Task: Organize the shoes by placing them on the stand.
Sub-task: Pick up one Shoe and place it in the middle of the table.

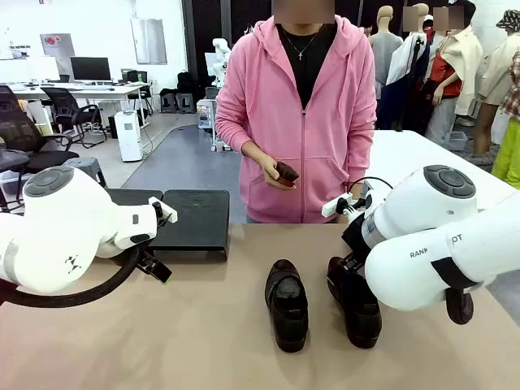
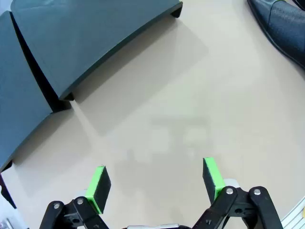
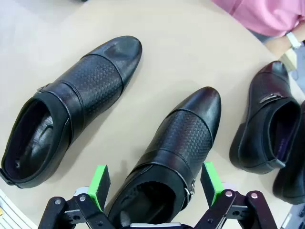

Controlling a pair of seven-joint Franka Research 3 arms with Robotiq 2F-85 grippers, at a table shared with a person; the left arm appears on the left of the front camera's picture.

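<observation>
Four black shoes lie on the tan table, one in the middle (image 1: 286, 305) and the others to its right (image 1: 357, 307). My right gripper (image 3: 155, 183) is open just above the nearer shoe (image 3: 178, 143), its green pads (image 3: 98, 185) on either side of the shoe's heel end, not touching. A second shoe (image 3: 71, 105) lies beside it and two more lie farther off. The black stand (image 1: 195, 219) sits at the table's far left. My left gripper (image 2: 155, 183) is open and empty over bare table, near the stand (image 2: 86, 43). A shoe's toe (image 2: 286, 24) shows in that view's corner.
A person in a pink hoodie (image 1: 305, 106) stands at the far side, holding a small dark object (image 1: 286, 172) in one hand. My right arm's white body (image 1: 439, 244) hides part of the shoes to the right. Bare table (image 1: 203, 325) lies in front of the stand.
</observation>
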